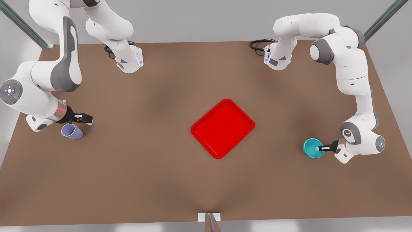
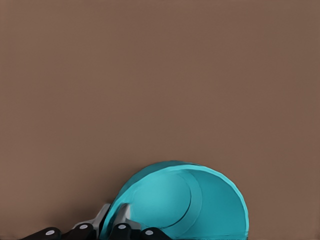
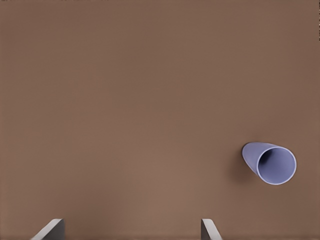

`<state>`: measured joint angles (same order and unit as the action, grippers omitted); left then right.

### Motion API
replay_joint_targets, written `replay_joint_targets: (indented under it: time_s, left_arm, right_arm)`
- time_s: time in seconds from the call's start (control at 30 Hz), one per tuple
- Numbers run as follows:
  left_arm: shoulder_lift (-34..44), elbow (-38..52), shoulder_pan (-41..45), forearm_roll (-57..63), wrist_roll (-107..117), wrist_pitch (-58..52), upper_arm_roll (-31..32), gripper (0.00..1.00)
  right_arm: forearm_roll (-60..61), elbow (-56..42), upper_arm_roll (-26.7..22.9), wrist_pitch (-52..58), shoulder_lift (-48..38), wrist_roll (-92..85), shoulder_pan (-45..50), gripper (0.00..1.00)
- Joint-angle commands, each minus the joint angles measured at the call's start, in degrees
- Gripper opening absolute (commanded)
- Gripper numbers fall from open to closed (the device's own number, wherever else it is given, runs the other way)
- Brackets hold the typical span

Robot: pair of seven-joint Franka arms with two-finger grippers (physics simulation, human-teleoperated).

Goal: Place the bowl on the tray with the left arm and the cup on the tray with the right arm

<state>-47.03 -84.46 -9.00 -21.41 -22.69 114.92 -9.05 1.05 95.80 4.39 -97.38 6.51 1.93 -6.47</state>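
The teal bowl [image 1: 311,147] sits on the brown table at the front view's right, well apart from the red tray [image 1: 222,128] in the middle. My left gripper [image 1: 322,148] reaches over its right rim. In the left wrist view the left gripper [image 2: 111,221] has one finger outside and one inside the bowl [image 2: 185,200], shut on the rim. The lilac cup [image 1: 72,131] stands at the front view's left. My right gripper [image 1: 85,118] hovers just beyond it, open. In the right wrist view the cup [image 3: 272,162] lies off to one side of the open fingertips [image 3: 52,229].
Both arm bases [image 1: 128,61] [image 1: 276,58] stand at the table's back edge with black cables beside them. Bare brown table [image 1: 145,161] surrounds the tray. A small bracket [image 1: 209,217] sits at the front edge.
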Motion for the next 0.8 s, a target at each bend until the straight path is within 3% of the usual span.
replay_joint_targets:
  time_s: [0.0, 0.13, 0.2, 0.27, 0.37, 0.47, 0.77]
  left_arm:
    - [0.0, 0.0, 0.1, 0.1, 0.3, -0.1, 0.0, 0.21]
    - [2.7, 0.0, 3.4, 0.4, 5.1, -3.0, 0.0, 0.21]
    - [7.1, 0.0, 9.6, 0.5, 13.4, -6.5, 0.0, 0.21]
    - [12.8, 2.3, 19.7, 1.3, 31.8, -19.6, 0.5, 0.21]
    - [12.3, 4.7, 38.0, 2.5, 54.8, -21.1, 0.8, 0.21]
    - [12.4, 4.1, 39.2, 2.7, 59.7, -22.4, 8.0, 0.21]
    - [11.7, -7.6, 39.5, 6.9, 56.8, -11.6, 8.7, 0.22]
  right_arm:
    - [-0.1, 0.0, 0.0, 0.0, 0.0, 0.0, 0.1, 1.0]
    - [0.0, 0.0, 0.0, 0.0, 0.1, 0.0, 0.1, 1.0]
    - [0.8, 0.0, -0.1, 0.0, 0.1, -0.1, 0.0, 1.0]
    - [0.8, 0.0, -0.2, -0.1, 0.1, -0.1, 0.0, 1.0]
    - [0.8, -0.1, -0.2, 0.0, 0.3, -0.1, 0.1, 1.0]
    - [0.5, -0.2, -0.2, -0.1, 0.5, 0.0, 0.1, 1.0]
    - [0.4, -0.2, -0.2, -0.1, 0.5, -0.1, 0.1, 1.0]
